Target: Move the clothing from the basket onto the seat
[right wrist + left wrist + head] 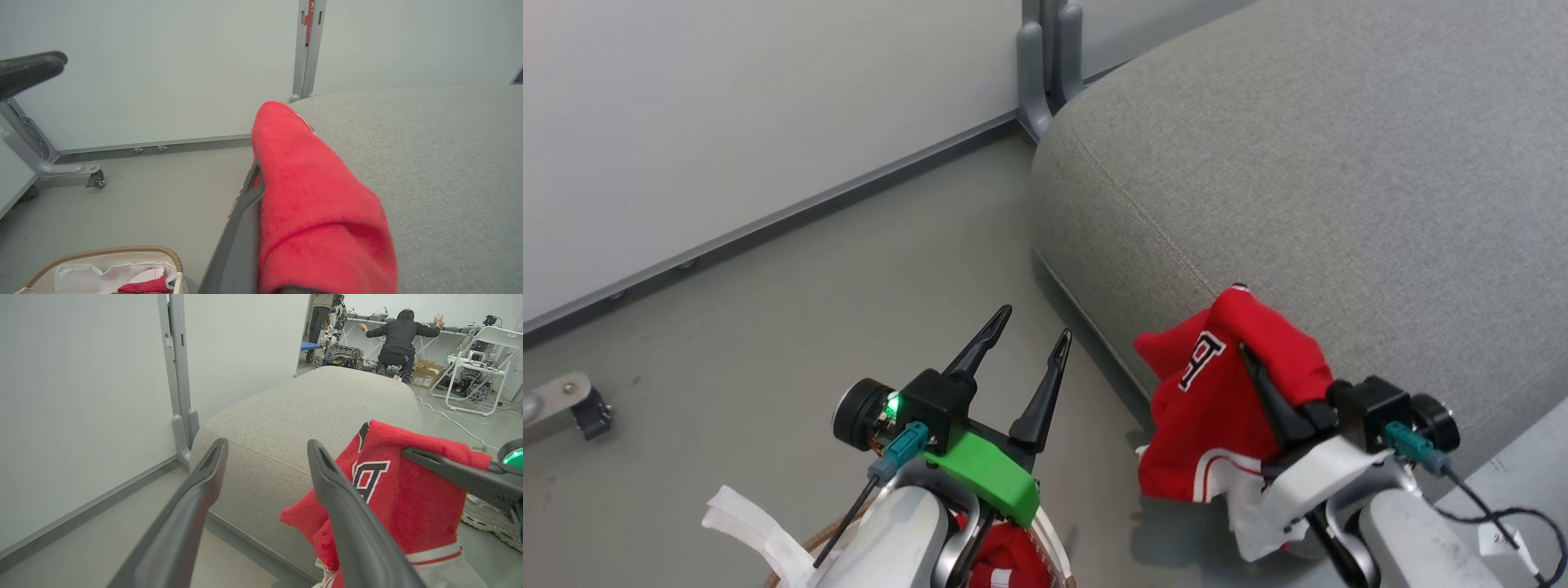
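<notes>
The seat (1339,163) takes up the right and far side of the head view, and its far-left corner is just beside a post (1045,65) at the wall (727,122). The clothing (1217,408) hangs over the right gripper (1258,376) at the seat's near edge; whether it touches the seat cannot be told. The left gripper (1036,322) is to its left, apart from it, above the floor (768,343). The basket (122,251) sits on the floor under the left arm, with another garment (143,286) in it.

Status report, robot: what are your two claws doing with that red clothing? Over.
Left gripper open, empty. Right gripper shut on red garment, at edge of seat, not laid down. More red clothing in basket. Nothing blocking seat.
</notes>
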Robot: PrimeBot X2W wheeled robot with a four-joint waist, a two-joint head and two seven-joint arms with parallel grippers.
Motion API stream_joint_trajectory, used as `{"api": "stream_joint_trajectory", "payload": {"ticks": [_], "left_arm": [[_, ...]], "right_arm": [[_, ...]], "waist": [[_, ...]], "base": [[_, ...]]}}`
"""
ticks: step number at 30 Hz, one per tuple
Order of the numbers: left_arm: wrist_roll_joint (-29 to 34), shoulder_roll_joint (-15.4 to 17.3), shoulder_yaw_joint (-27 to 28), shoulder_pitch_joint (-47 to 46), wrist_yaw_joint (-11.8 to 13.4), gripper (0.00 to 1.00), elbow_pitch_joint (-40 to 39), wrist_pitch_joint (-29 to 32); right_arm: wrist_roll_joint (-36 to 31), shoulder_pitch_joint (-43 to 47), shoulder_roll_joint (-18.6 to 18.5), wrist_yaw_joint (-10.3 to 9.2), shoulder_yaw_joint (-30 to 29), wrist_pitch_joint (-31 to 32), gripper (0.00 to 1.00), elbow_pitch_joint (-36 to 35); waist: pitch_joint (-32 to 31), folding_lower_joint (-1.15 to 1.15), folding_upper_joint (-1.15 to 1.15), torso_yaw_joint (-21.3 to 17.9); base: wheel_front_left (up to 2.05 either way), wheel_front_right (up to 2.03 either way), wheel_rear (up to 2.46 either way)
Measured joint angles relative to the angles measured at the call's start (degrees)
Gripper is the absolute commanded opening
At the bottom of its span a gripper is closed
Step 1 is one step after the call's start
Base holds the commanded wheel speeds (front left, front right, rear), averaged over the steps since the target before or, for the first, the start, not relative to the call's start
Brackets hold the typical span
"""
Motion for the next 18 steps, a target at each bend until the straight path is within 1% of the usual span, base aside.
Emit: {"api": "stream_joint_trajectory", "payload": {"ticks": [5, 8, 11, 14, 15, 18], "left_arm": [[-0.2, 1.6, -0.5, 0.0, 0.0, 1.00, -0.3, 0.0], [0.0, 2.7, -0.8, 0.0, 0.0, 1.00, -0.7, 0.0], [0.2, 3.8, -2.7, -0.6, 0.0, 1.00, -1.1, 0.0], [0.2, 5.4, -3.1, -2.6, 0.0, 1.00, -1.3, 0.0], [0.2, 6.7, -3.4, -3.4, 0.0, 1.00, -1.1, 0.0], [0.2, 8.3, -4.5, -5.1, 0.0, 1.00, -0.9, 0.0]], "right_arm": [[-0.6, -8.5, -4.5, 0.00, 0.2, 0.0, 0.00, -0.1], [-1.0, -16.2, -7.2, 0.01, -0.6, 0.0, 0.00, 0.5], [-1.6, -23.7, -11.1, 0.01, -4.5, 0.0, 0.00, 1.5], [-3.5, -30.3, -14.6, 0.01, -6.5, 0.0, 0.00, 2.8], [-4.5, -34.0, -16.1, 0.01, -7.2, 0.0, 0.00, 4.6], [-5.6, -40.0, -19.3, 0.01, -10.3, 0.0, 0.00, 8.4]], "waist": [[3.3, 0.00, 0.00, -1.2], [5.8, 0.00, 0.00, -1.5], [8.6, 0.00, 0.00, -1.2], [11.3, 0.00, 0.00, -0.2], [13.1, 0.00, 0.00, 0.5], [16.1, 0.00, 0.00, 2.0]], "base": [[0.00, 0.00, 0.00], [0.00, 0.00, 0.00], [0.00, 0.00, 0.00], [0.00, 0.00, 0.00], [0.00, 0.00, 0.00], [0.00, 0.00, 0.00]]}}
